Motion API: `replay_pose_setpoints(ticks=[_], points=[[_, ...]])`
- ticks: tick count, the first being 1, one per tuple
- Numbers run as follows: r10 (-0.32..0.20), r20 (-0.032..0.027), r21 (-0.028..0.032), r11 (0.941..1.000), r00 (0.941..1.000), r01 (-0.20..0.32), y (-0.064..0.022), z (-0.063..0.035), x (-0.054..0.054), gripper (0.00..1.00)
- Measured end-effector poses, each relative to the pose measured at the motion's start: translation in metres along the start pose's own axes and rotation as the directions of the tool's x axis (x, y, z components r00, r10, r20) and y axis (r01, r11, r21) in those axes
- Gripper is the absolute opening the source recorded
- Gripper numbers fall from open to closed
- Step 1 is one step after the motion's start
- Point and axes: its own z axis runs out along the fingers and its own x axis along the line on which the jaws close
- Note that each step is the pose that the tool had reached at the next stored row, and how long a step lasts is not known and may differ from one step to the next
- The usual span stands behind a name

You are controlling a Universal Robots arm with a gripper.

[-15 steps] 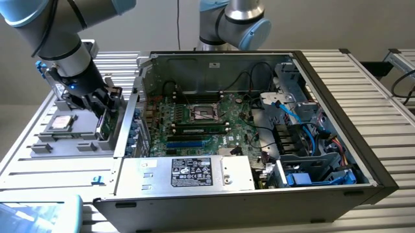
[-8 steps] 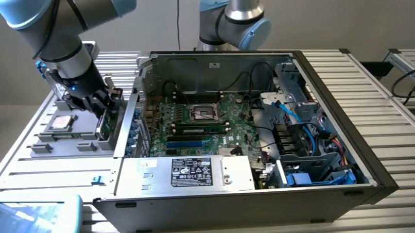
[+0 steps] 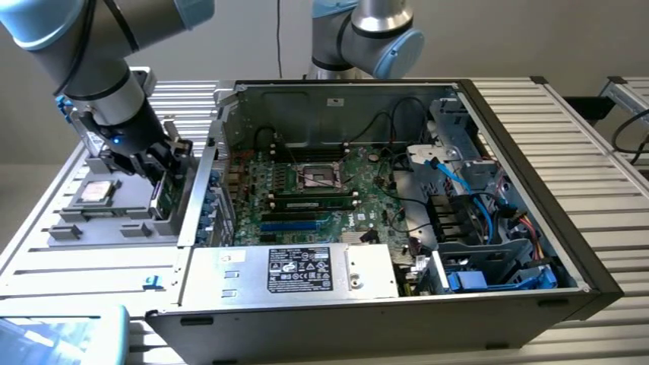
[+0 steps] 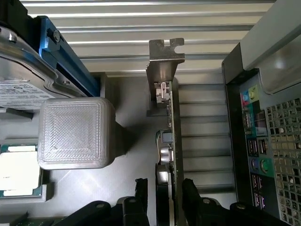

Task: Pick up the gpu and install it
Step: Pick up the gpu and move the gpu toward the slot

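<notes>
The gpu [image 3: 169, 199] stands on its edge in a grey fixture just outside the computer case, on the exterior view's left. In the wrist view I look along the card's edge [image 4: 172, 136], with its silver end bracket [image 4: 164, 61] at the far end. My gripper [image 3: 163, 169] is lowered over the card and stands open. One black finger [image 4: 141, 195] is on the cooler side and the other finger [image 4: 191, 197] is on the board side, so the jaws straddle the gpu [image 4: 165, 197] without clamping it.
The open computer case [image 3: 527, 251] lies flat with its motherboard [image 3: 315, 190] and power supply [image 3: 304, 270] exposed. The grey fixture [image 3: 102, 217] also holds a CPU [image 3: 96, 192], a printed grey block [image 4: 75, 134] and a hard drive [image 4: 21, 84]. The case's rear port panel [image 4: 263, 150] is close beside the card.
</notes>
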Motion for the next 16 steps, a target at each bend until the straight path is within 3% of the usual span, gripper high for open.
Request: replay_pose_setpoints(ticks=[6, 8, 16], points=[[0.000, -0.0010, 0.0015, 1.0000, 1.0000, 0.000, -0.0001, 0.0008, -0.0006, 0.42], [0.000, -0.0017, 0.0017, 1.0000, 1.0000, 0.000, -0.0001, 0.0008, -0.0006, 0.29], [0.001, -0.0041, 0.0015, 1.0000, 1.0000, -0.001, -0.0008, -0.0009, -0.0011, 0.29]])
